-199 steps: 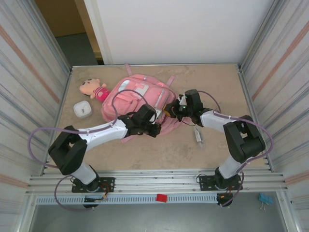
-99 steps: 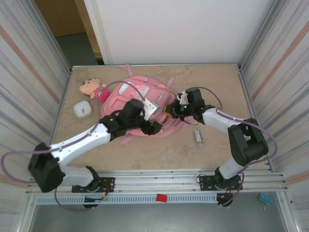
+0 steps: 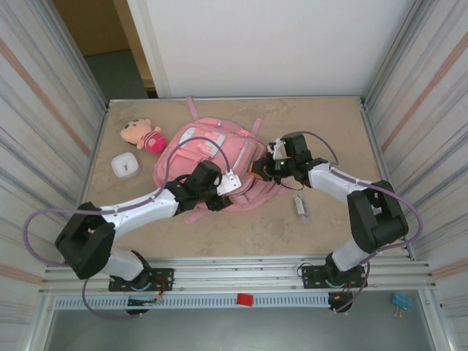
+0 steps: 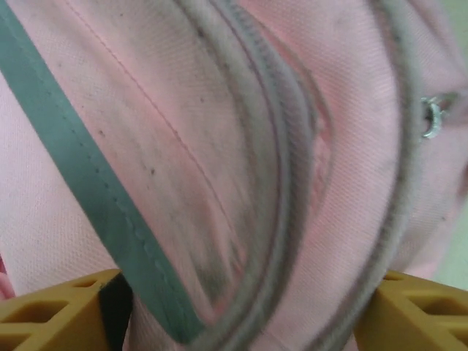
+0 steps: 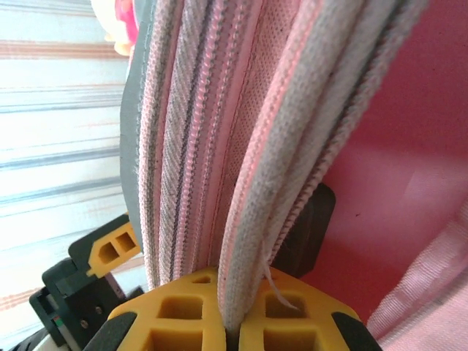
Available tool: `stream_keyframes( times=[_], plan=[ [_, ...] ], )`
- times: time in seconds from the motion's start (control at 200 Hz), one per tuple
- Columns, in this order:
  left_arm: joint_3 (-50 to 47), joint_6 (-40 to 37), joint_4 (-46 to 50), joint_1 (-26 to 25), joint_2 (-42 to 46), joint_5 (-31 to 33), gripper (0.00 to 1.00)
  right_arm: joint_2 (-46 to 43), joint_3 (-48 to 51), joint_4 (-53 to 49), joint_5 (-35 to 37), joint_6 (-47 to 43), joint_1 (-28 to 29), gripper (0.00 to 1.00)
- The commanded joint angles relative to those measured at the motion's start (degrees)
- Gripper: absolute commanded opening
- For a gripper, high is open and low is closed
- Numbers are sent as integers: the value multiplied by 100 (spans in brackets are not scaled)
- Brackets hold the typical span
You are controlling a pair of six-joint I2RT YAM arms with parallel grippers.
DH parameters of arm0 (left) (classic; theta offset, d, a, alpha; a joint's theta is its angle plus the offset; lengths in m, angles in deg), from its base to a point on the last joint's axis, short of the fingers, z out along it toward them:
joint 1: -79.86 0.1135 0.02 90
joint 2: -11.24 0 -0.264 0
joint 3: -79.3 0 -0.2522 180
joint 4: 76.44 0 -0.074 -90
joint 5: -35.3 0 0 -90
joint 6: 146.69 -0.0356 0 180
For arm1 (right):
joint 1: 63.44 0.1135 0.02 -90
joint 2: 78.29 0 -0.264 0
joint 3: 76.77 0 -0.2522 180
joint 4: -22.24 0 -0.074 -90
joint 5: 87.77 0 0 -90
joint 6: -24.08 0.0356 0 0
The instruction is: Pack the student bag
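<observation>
Student bag [image 3: 212, 146] laid on table [image 3: 329, 139] centre; print on white patch [image 3: 192, 134] too small to be read. Left gripper [image 4: 234, 311] spread apart, pink fabric seen between fingers in left wrist view. Right gripper [image 5: 232, 322] clamped on bag's right-edge zip trim, shown close in right wrist view.

student bag [image 3: 212, 150]: pale patches on the front, no lettering legible
bag fabric and zip trim, wrist views: plain weave and stitching, no print to read
plush doll [image 3: 142, 134]: no readable marking
white box [image 3: 125, 165]: top blank at this size
small packet [image 3: 300, 205] on the surface: too small to read
red piece [image 3: 244, 299] on the front rail: no legible sign
</observation>
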Motion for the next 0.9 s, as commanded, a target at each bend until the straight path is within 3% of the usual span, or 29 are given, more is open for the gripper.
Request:
stream_keyframes(
  times=[0.0, 0.05, 0.125, 0.19, 0.251, 0.426, 0.596, 0.792, 0.897],
  plan=[
    [-161, -380, -859, -103, -232, 481, 48, -263, -66, 115, -674, 117, 27, 0],
    [-125, -329, -715, -104, -211, 279, 38, -329, -64, -13, -633, 1, 10, 5],
    [-119, -154, -535, -66, -79, -228, 21, -484, -68, -470, -387, -523, 33, 24],
    [-119, 94, -383, 30, 41, -696, 17, -653, -67, -1022, 15, -1185, 164, 37],
    [-86, 247, -239, 117, 98, -1028, 15, -834, 52, -1186, 275, -1532, 326, 43],
    [-25, 403, -74, 247, 124, -1330, 14, -1571, 504, -1387, 1090, -1962, 629, 49],
    [116, 510, 11, 334, 67, -1524, 14, -2037, 649, -1872, 1903, -2435, 1195, 48],
    [258, 674, 38, 379, -11, -1723, 13, -1880, 583, -1823, 2959, -2248, 1709, 44],
    [319, 722, 62, 388, -23, -1807, 13, -1688, 545, -1548, 3113, -2195, 1817, 42]
  ],
)
